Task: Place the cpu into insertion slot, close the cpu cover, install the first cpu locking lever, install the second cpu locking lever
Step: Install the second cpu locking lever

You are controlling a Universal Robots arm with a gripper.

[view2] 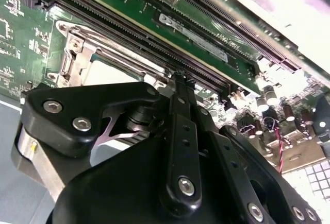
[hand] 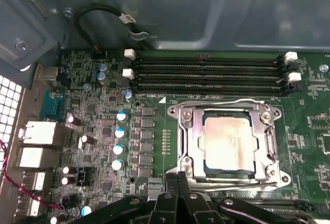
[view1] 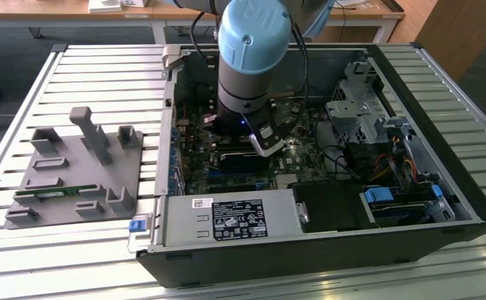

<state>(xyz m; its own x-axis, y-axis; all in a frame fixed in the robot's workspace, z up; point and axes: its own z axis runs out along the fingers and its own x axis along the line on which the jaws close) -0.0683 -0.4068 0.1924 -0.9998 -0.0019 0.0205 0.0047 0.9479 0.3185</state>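
Jaws pressed together, the gripper (hand: pixel 177 178) sits at the closed cpu cover's (hand: pixel 188 131) edge; a slip could scrape the cpu (hand: pixel 229 144).

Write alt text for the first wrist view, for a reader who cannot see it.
A flat square chip with a dull silver-grey top, the cpu, sits in the square insertion slot on a dark green circuit board, with the thin silver cpu cover closed around it. The black gripper's fingertips meet at the cover's near edge. Four long black memory slots lie beyond.

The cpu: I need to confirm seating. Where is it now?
In the first wrist view the cpu lies in the insertion slot, framed by the cpu cover, beside the memory slots.
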